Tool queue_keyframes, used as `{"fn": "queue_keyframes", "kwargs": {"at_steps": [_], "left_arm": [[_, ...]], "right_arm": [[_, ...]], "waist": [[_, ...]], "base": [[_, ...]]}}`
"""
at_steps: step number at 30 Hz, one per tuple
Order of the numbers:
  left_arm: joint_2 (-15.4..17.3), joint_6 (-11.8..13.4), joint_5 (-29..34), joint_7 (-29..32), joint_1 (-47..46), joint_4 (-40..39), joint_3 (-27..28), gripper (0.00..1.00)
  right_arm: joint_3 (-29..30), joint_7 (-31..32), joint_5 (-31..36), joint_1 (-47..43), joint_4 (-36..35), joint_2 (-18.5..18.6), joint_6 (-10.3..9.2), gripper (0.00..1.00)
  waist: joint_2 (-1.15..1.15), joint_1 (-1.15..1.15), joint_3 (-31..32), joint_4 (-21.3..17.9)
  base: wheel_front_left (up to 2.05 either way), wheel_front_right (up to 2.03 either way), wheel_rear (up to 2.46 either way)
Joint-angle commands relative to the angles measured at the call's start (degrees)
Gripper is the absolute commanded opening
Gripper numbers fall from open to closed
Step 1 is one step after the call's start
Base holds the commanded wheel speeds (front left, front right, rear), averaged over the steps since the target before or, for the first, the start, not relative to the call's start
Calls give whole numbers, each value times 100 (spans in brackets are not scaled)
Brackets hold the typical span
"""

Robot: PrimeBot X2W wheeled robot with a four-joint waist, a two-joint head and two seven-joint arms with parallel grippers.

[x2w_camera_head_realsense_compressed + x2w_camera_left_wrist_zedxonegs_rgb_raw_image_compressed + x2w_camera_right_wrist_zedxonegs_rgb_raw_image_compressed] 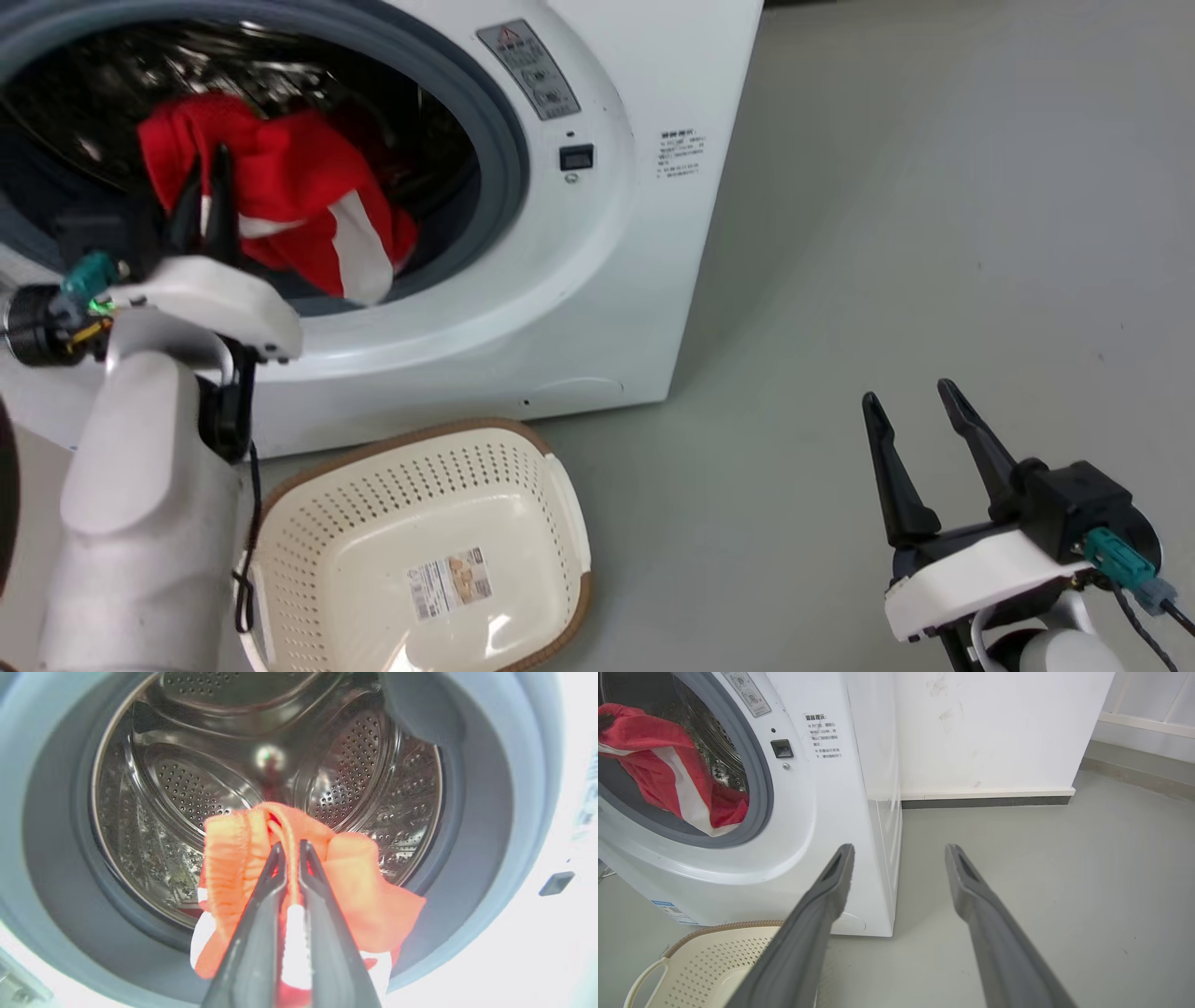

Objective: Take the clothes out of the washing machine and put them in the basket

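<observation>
We see the left claw [207, 166] raised at the round opening of the washing machine [607, 233], its two dark fingers drawn almost together and pinching a fold of the clothes [299, 187]. In the left wrist view we find the left claw [291, 844] clamped on a thin ridge of the red fabric. A strip of white trim is caught lower down between the fingers [261, 914], and the perforated steel drum [187, 788] lies behind. The clothes [350, 882] hang as a loose bundle at the mouth of the washing machine [495, 826], partly inside the drum. In the head view a red-and-white flap droops over the lower part of the grey rubber ring [512, 149]. The basket [373, 504] stands on the floor [934, 233] just in front of the machine, below the opening, with a printed label [451, 583] on its bottom. The right claw [907, 390] sits low at the right, well apart from the machine and the basket, its fingers spread wide and gripping nothing. The right wrist view shows us the right claw [900, 847] open over the floor beside the washing machine [817, 812]. There the clothes [654, 751] are in the opening at the upper left, the basket [714, 956] is at the lower left, and a white wall [994, 728] stands beyond.
</observation>
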State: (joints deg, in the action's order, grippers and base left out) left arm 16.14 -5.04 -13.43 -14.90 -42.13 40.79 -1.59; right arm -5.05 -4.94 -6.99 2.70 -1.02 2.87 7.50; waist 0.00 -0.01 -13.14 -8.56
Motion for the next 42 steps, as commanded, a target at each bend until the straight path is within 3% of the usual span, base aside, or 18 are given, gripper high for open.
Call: {"fn": "queue_keyframes", "kwargs": {"at_steps": [1, 15, 24, 32, 42], "left_arm": [[-26, 3, 14, -41, 146, -99, 21, 0], [-522, 167, 172, -31, 2710, -2499, 142, 0], [-855, 412, 0, 167, 4267, -3375, 49, 0], [-1087, 428, -222, 152, 4446, -2932, -122, 0], [-919, 208, -392, 128, 2922, -1238, -82, 0]], "right_arm": [[23, 16, -2, -76, -24, 2, -2, 100], [177, 157, -32, -504, -168, 1, -2, 100], [168, 213, 4, -583, -310, 0, -2, 100], [23, 217, 44, -247, -430, 0, -2, 100], [-197, 148, 47, 384, -568, -1, -2, 100]], "waist": [[0, 1, 251, 153], [0, 1, 783, 412], [0, 1, 605, 523], [0, 1, -132, 515], [0, 1, -1642, 210]], "base": [[0, 0, 0], [0, 0, 0], [0, 0, 0], [0, 0, 0], [0, 0, 0]]}}
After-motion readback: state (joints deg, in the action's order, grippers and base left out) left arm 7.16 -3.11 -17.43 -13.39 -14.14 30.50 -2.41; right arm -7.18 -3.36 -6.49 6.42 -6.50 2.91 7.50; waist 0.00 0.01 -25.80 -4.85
